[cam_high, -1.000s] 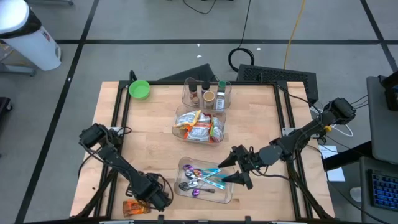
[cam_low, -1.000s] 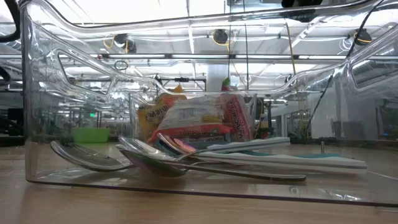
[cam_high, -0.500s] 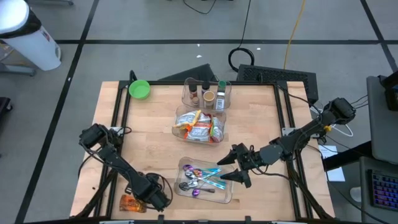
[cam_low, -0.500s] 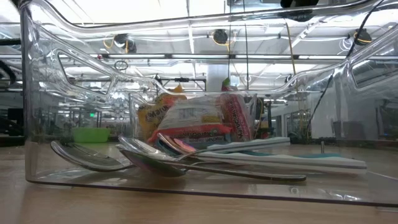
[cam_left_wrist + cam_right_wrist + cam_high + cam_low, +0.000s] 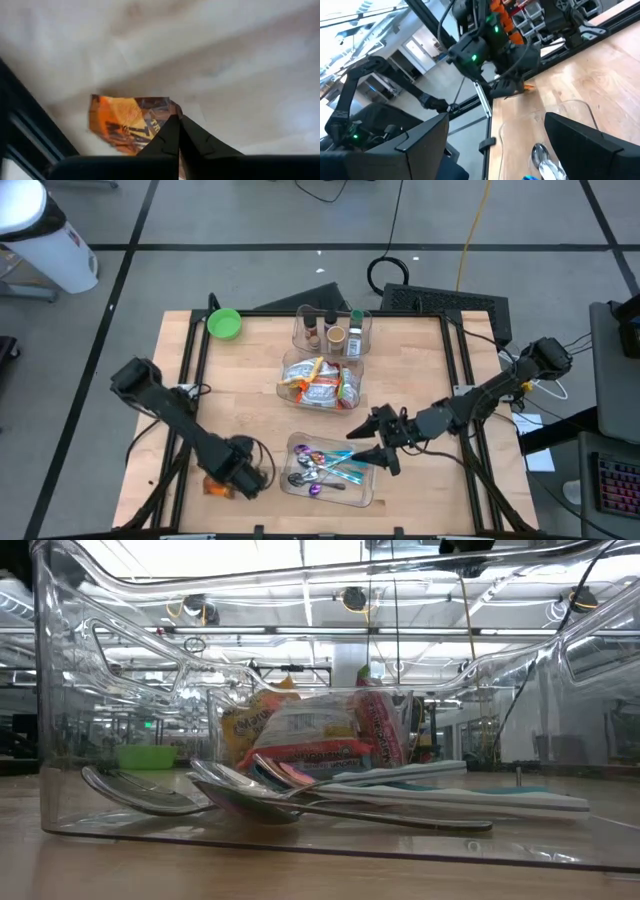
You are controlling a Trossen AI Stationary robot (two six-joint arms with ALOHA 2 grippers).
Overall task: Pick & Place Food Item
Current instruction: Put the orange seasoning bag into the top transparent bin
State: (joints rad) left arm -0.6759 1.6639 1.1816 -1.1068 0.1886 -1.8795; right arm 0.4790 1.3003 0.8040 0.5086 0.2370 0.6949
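Now you have the left pincer (image 5: 179, 131) closed tight on one corner of the orange snack packet (image 5: 131, 122), down near the desk's (image 5: 250, 380) seven o'clock edge, beside the black frame rail. In the left wrist view the fingertips meet in a point right on the wrapper's edge, with most of the packet hanging out to one side — a thin pinch, I judge, not a full grip. From above, only a sliver of orange shows under the left wrist.

So lift the rest of the way slowly and straight up before you travel. A corner hold lets the wrapper swing and twist, and a quick sweep could pull it free. Now that it is off the desk, check in the wrist camera that the packet stays with the fingers, then carry it toward the clear snack bin (image 5: 320, 383) at the middle of the desk, roughly one o'clock from where you are. That is my guess at the target, since it already holds similar wrapped packets.

Mind your route — the clear cutlery tray (image 5: 333, 470) with its spoons sits just beside you at three o'clock, and the right pincer (image 5: 374, 442) hovers over its far end with fingers spread wide and nothing in them. Pass on the twelve o'clock side of the tray and come down over the bin from above.
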